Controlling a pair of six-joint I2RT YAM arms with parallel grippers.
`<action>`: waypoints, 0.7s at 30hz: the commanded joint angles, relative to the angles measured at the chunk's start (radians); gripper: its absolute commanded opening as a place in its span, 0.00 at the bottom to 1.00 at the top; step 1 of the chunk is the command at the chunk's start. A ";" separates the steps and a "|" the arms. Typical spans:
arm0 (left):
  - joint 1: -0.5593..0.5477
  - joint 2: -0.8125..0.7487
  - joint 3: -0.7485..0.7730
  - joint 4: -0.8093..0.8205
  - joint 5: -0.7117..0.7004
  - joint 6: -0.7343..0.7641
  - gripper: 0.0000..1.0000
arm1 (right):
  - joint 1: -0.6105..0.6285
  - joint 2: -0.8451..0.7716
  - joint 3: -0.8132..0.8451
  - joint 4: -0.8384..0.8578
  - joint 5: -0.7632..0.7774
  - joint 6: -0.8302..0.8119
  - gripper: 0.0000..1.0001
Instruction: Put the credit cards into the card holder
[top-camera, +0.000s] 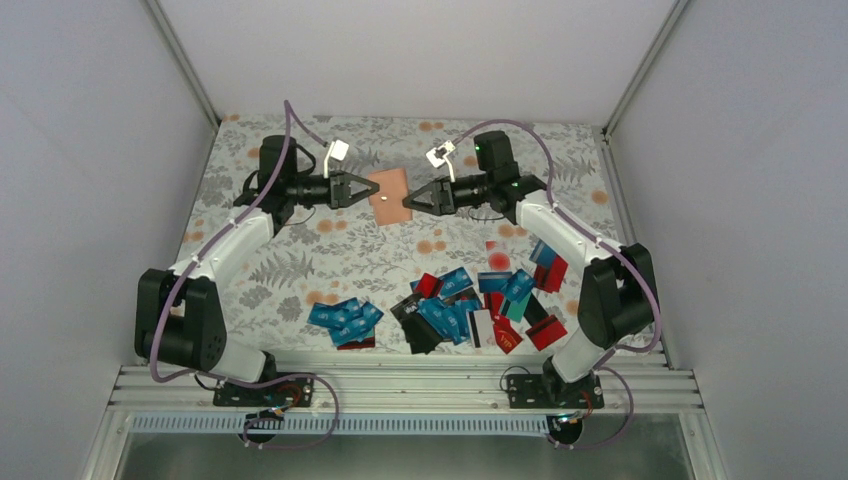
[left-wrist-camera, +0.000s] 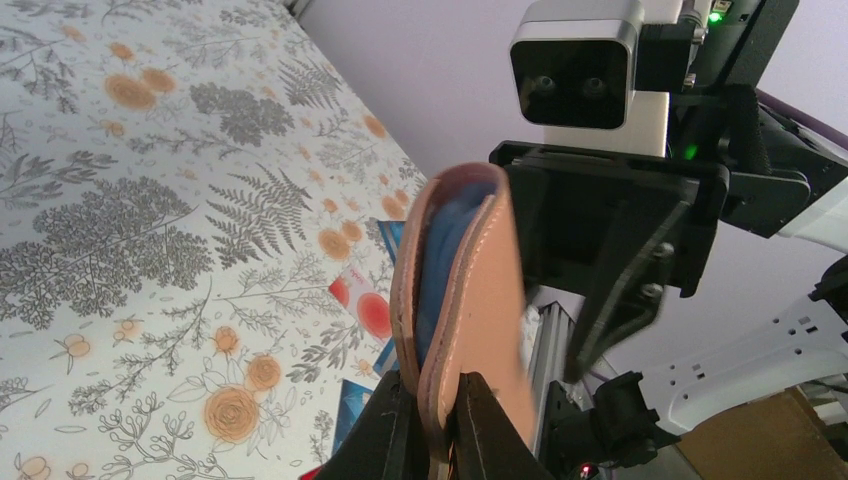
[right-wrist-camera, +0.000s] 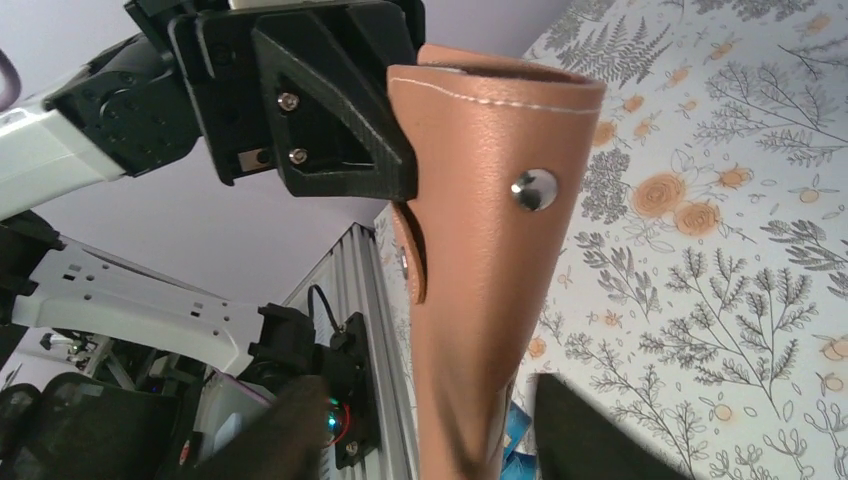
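Left gripper (top-camera: 368, 192) is clamped on the left edge of the single card holder (top-camera: 390, 200), held up over the far table (top-camera: 250, 250). The right gripper (top-camera: 410, 200) meets its right edge, and the credit cards (top-camera: 450, 305) lie well apart in two heaps, too overlapped to count. From the left wrist, the holder's long axis runs away from the fingers, its mouth gaping toward the other arm. From the right wrist, the jaws stand apart on either side of it, not visibly touching.

No lettering, brand or number is legible anywhere; white print on the blue credit cards (top-camera: 447, 318) is too small to read.
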 joint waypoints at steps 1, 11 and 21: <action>-0.008 -0.056 -0.016 0.029 0.005 -0.017 0.02 | 0.019 -0.057 -0.017 -0.028 0.066 -0.023 0.77; -0.061 -0.105 0.010 -0.072 0.050 0.020 0.02 | 0.017 -0.160 -0.142 0.027 0.009 -0.009 0.82; -0.102 -0.157 -0.028 0.039 0.026 -0.121 0.02 | 0.018 -0.252 -0.212 0.152 -0.111 0.079 0.45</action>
